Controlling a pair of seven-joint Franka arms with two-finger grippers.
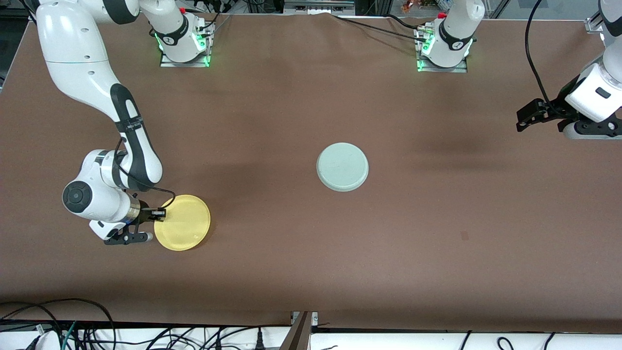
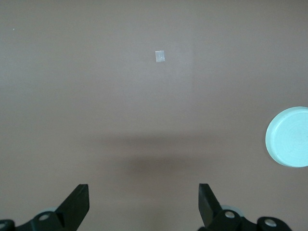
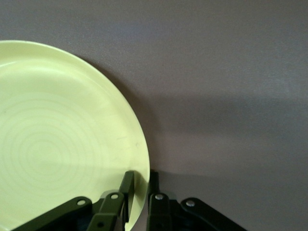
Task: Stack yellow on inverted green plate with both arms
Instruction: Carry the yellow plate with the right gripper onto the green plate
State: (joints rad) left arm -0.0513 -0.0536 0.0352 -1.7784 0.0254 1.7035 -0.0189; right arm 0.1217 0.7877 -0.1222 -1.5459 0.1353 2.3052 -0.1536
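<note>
The right gripper pinches the rim of the yellow plate, low near the right arm's end of the table. With only the edge held, the plate could slip or tip when carried. The green plate lies upside down mid-table, nothing in between. The left gripper waits, jaws open.

Counted on the worktop: one yellow plate, one green plate, one small pale patch. Two arms present, each with one end effector.
</note>
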